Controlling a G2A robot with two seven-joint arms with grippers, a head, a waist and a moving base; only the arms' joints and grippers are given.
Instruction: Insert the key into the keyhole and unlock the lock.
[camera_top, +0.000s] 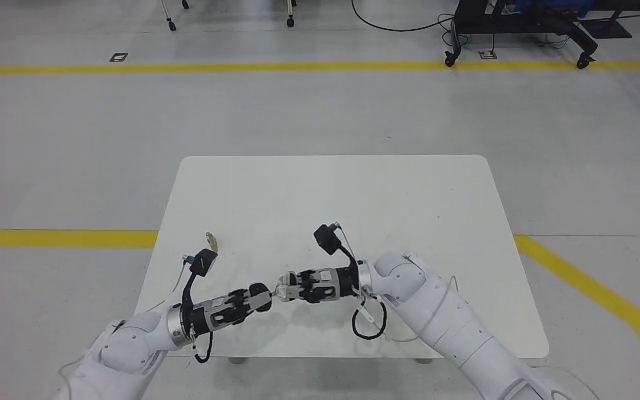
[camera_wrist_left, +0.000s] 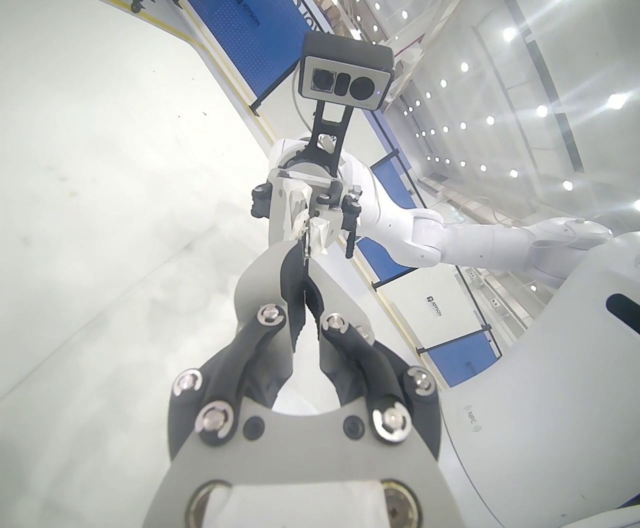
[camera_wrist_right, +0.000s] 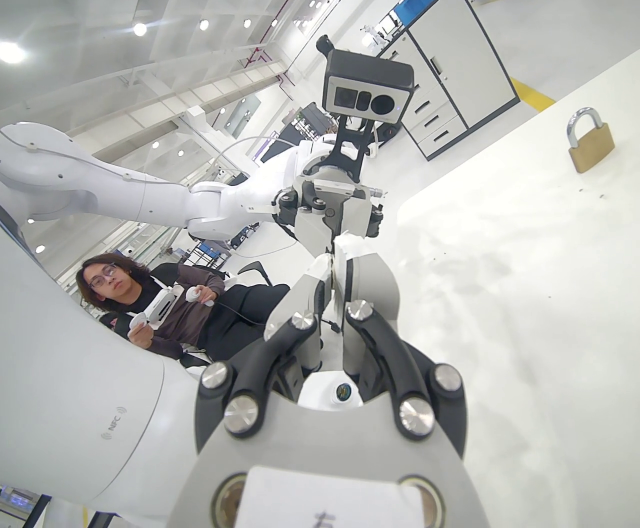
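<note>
Top view: lock (camera_top: 211, 240) near table (camera_top: 420, 190) edge

The key is hidden where the left gripper (camera_top: 270, 292) and right gripper (camera_top: 286, 288) meet, fingers (camera_wrist_left: 295, 280) closed; which one holds it cannot be told. In the top view the lock (camera_top: 212, 239) is small and probably part-covered by a wrist camera (camera_top: 203, 262). Its keyhole is unreadable.

Top-down view; 2 opposed wrist views

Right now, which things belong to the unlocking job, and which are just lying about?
Job: padlock, lying on the table; left gripper and right gripper, both shut, tip to tip.
Just about: wheeled cart on the floor; grey cabinets behind.
</note>
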